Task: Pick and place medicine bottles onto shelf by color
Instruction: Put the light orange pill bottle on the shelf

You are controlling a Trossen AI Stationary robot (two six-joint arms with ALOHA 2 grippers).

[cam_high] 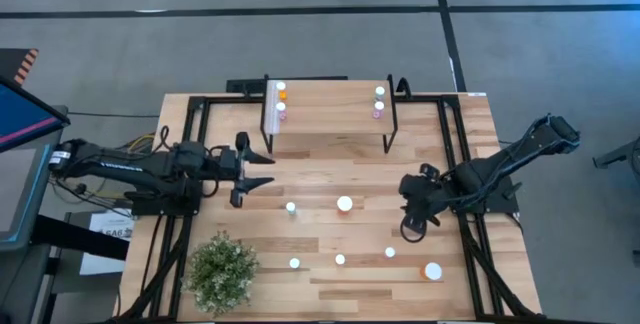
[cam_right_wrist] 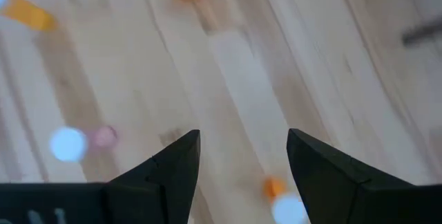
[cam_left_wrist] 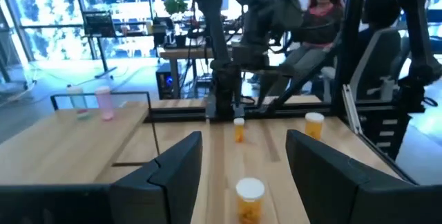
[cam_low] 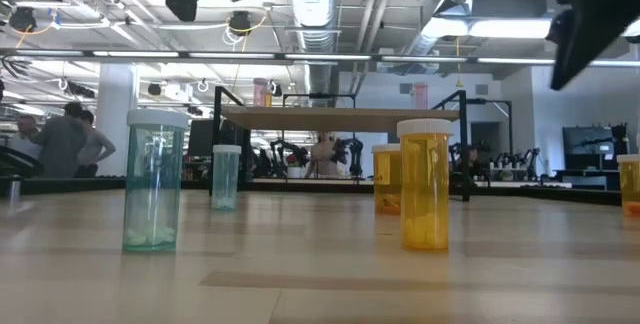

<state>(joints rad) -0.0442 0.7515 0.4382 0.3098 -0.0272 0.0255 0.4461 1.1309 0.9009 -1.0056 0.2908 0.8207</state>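
Wooden desk point(cam_high: 330, 264) on a grey floor, potted plant point(cam_high: 221, 272) at its near-left corner. Shelf point(cam_high: 330, 114) stands at the far edge with four medicine bottles point(cam_high: 281, 91) on it, two at each end. Six more bottles stand loose on the desk. Left claw point(cam_high: 262, 171) is left of centre, jaws apart, empty; a small bottle point(cam_high: 291, 207) sits just beyond it. Right claw point(cam_high: 412, 226) points down, jaws apart, empty; a white-capped bottle point(cam_high: 390, 253) stands near it
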